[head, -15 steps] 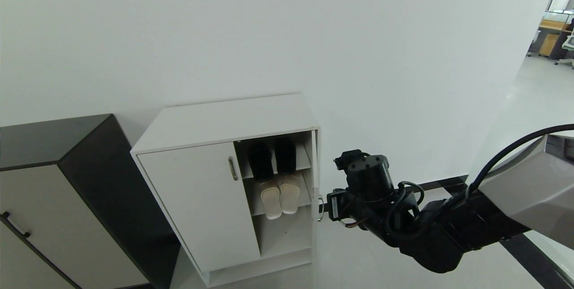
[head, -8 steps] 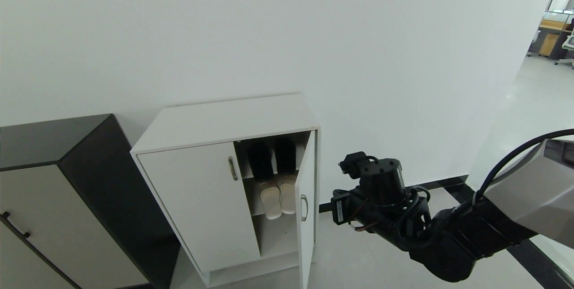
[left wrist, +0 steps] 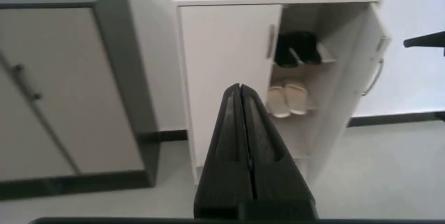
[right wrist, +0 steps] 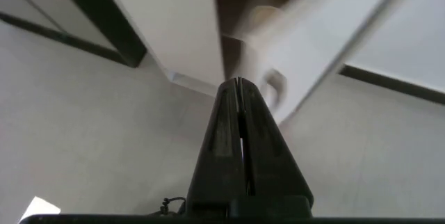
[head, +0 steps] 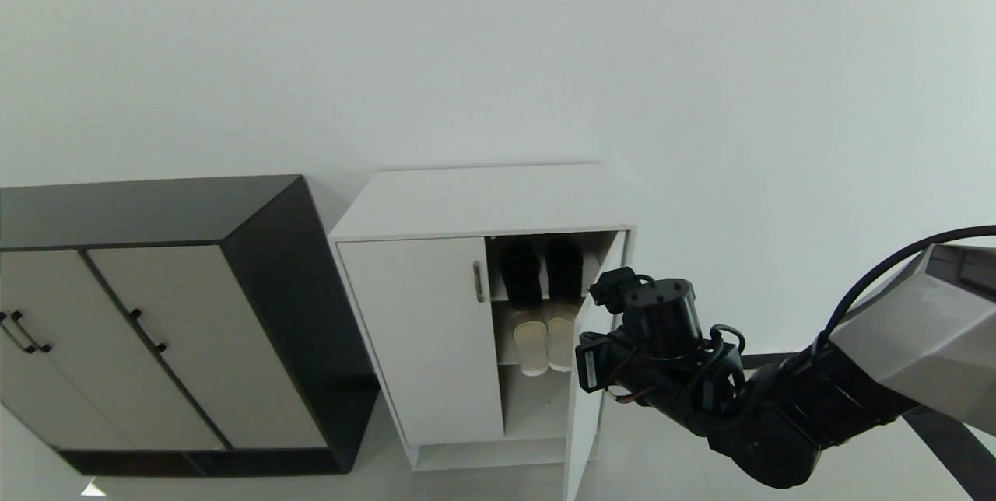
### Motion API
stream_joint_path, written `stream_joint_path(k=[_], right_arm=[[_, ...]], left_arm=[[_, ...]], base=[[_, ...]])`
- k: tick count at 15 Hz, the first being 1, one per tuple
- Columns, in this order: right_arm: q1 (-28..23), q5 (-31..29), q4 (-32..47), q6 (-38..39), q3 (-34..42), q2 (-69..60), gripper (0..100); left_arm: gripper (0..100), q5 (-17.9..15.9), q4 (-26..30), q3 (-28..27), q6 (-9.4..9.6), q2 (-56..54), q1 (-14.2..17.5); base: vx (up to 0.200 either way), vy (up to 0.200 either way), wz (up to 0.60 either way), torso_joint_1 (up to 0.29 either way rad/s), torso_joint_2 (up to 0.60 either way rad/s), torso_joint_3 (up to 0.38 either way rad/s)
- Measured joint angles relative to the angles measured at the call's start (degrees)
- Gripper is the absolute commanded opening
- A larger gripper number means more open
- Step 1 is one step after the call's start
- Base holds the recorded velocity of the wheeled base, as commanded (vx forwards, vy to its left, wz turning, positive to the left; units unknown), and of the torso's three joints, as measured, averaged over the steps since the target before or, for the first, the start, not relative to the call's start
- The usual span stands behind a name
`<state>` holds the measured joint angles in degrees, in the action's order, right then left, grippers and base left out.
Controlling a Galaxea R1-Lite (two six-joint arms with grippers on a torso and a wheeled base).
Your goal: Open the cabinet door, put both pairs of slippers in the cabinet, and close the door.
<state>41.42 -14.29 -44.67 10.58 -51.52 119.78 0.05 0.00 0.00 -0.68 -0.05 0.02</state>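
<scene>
White wall (head: 498, 57) behind, pale grey floor (head: 661, 470) below. Two units stand side by side against the wall:

- white cabinet (head: 482, 197), low, flat top, two doors
- dark cabinet (head: 156, 314) to its left, black frame, light door panels with black bar handles

White cabinet: left door (head: 424, 338) shut, small metal handle near its inner edge. Right cabinet door (head: 582, 439) stands partly open, swung out on its right-hand hinges, so the right half of the interior shows. Black slippers (head: 542, 271) lie on the top shelf, side by side. Beige slippers (head: 542, 338) lie on the shelf just below, also side by side. Both pairs are inside the cabinet, well apart from either arm.

Right arm reaches in from the right; in the head view its wrist overlaps the outer face of the open door at about mid-height. Right end effector (right wrist: 238, 83) – fingers pressed together, holding nothing. Its tips sit just in front of the blurred door handle (right wrist: 273, 85); contact cannot be told.

Left end effector (left wrist: 238, 88) – fingers also pressed together, nothing between them. It hangs well back from the white cabinet, pointing towards the shut left door, with the open door and its curved handle off to one side
</scene>
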Motion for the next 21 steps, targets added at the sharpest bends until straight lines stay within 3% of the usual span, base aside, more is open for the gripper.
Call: stream_joint_path(k=[12,21], right_arm=[[-5.84,-0.49,-1.50,-6.81,3.97,-2.43,0],[-7.30,-0.16,-3.91,-6.27,-3.68,6.16,0]], left_arm=[[0,-0.05,0.00,0.00,0.09,0.00,0.05],[0,-0.05,0.00,0.00,0.09,0.02,0.00]], base=[[0.000,0.000,0.00,0.000,0.00,0.000],[0.000,0.000,0.00,0.000,0.00,0.000]])
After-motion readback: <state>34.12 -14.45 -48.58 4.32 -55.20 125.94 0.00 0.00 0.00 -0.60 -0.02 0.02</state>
